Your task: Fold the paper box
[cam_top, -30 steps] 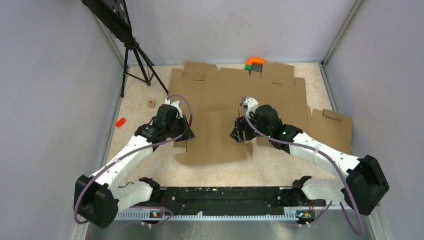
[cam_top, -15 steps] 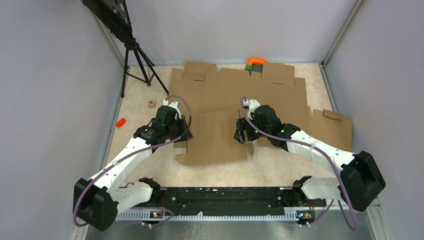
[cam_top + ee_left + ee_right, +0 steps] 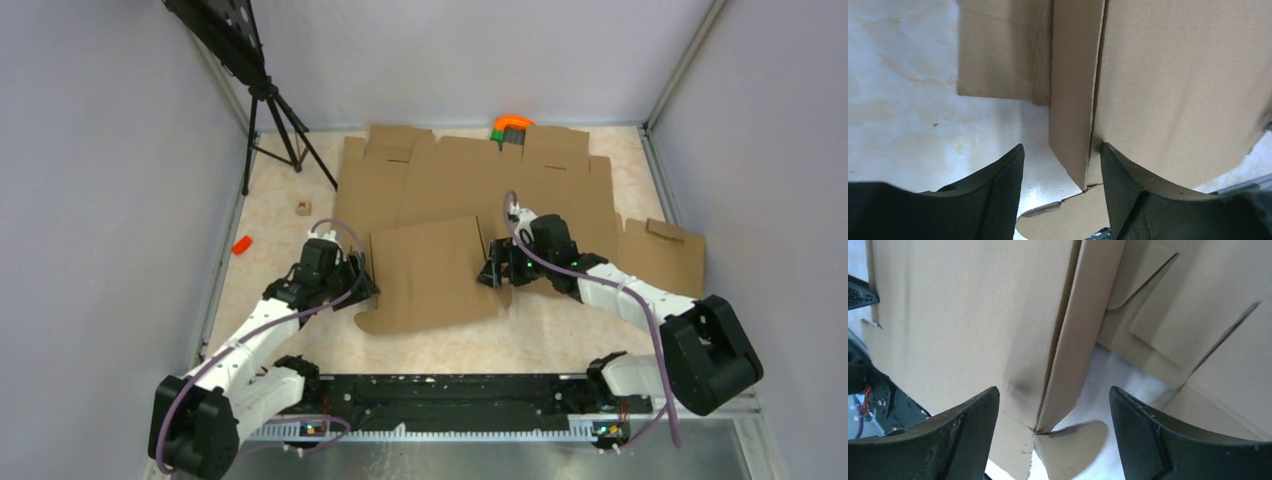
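Paper box (image 3: 430, 275): lies at the centre of the top view on the bench (image 3: 560, 340), broad panel facing up, with a narrow side wall raised along its left edge and another along its right edge.
Left end effector (image 3: 358, 278): sits at the box's left edge with its jaws apart. The left side wall stands upright between them. In the left wrist view the lower-left finger (image 3: 998, 200) is clear of the cardboard and the lower-right finger (image 3: 1133, 195) sits just beside the fold, so nothing is clamped.
Right end effector (image 3: 490, 270): sits at the box's right edge with its jaws spread wide. The right side wall rises between them with a gap on either side — it holds nothing.
Tab (image 3: 1073, 440): a rounded flap sticking out at the wall's near end, bottom centre of the right wrist view.
Cardboard blanks (image 3: 470, 175): lie flat at upper centre, just behind the box.
Smaller brown piece (image 3: 660, 255): lies at the right of the frame.
Orange and green item (image 3: 512, 125): at the far edge, upper centre — too small to identify.
Tripod (image 3: 272, 120): stands at upper left.
Wooden block (image 3: 303, 208): on bare bench at the left, well apart from the box.
Red-orange bit (image 3: 241, 244): further left, near the bench edge.
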You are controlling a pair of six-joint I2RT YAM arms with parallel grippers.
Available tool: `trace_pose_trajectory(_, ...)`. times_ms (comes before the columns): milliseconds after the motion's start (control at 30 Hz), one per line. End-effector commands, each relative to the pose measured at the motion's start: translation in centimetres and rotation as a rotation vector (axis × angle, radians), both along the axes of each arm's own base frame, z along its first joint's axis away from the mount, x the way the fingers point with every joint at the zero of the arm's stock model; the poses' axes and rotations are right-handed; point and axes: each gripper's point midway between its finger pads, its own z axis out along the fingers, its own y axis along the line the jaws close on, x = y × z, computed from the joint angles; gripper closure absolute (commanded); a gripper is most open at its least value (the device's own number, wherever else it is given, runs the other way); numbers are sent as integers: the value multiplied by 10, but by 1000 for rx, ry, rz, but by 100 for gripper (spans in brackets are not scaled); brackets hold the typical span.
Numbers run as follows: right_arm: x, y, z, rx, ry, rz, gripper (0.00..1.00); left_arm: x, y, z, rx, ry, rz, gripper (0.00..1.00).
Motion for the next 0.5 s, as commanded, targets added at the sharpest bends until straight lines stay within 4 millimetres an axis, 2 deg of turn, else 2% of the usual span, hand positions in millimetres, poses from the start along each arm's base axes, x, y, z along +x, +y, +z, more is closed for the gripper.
trace_pose_trajectory(0,-4,17,5,129,1,51,25,9,-23,8,-145,-39,-32,43)
trace_pose_trajectory(267,-22,38,15,270,48,154,34,-1,-56,19,-296,15,-179,50)
trace_pose_trajectory(467,-33,43,37,332,73,195,40,-5,-72,50,-400,-4,-256,54)
